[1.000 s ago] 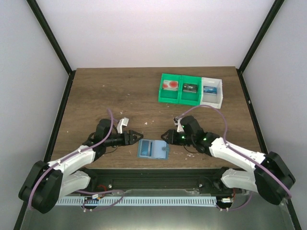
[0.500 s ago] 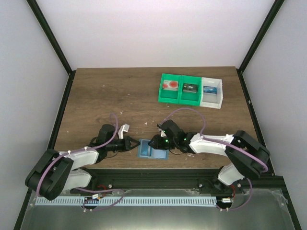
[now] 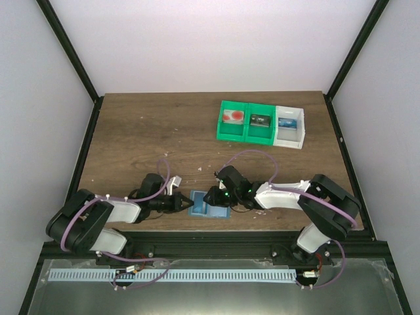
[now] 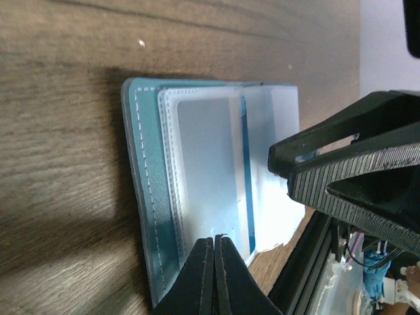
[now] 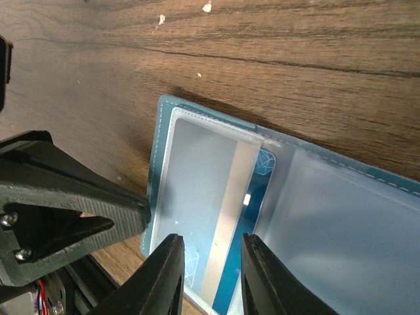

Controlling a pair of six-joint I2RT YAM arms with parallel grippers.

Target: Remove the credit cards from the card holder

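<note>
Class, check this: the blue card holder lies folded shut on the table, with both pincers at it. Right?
No: the card holder lies open on the table, with the left pincer and right pincer at it; the right wrist view shows it.

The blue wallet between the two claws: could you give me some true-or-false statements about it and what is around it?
1. The card holder lies open on the table. True.
2. A card sits in one of its clear pockets. True: it is bluish with a silver stripe.
3. The left gripper is wide open. False: it is shut, with its tips at the card holder's edge.
4. The card holder lies inside the green bins. False: it lies on the bare wood near the arms, and the bins stand at the far right.
5. The right gripper is open, over the card. True.
</note>
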